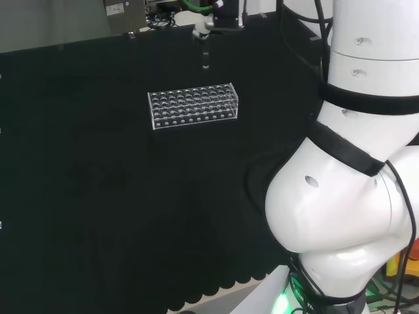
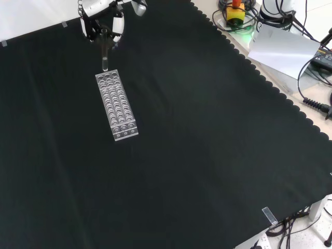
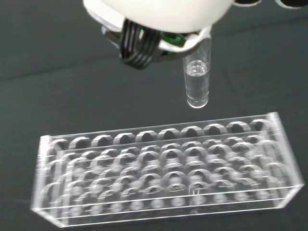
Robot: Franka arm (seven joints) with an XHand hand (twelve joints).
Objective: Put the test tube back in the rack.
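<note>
The hand (image 2: 102, 23) pinches the tube (image 3: 197, 86) upright, above the rack (image 3: 163, 168); next, lower it into 1 hole.

Even, fairly bright overhead light falls on the matte black cloth (image 2: 207, 155), which soaks it up and shows almost no shadows in the head and front views. The glossy white arm link (image 1: 327, 203) at the head view's right carries soft highlights. In the wrist view the clear plastic many-holed rack (image 3: 163, 168) catches pale glints along its rims and edges, and the clear glass test tube (image 3: 197, 86) shows a bright reflection at its rounded tip. The white part of the hand (image 3: 159, 14) close to that camera is blurred.
</note>
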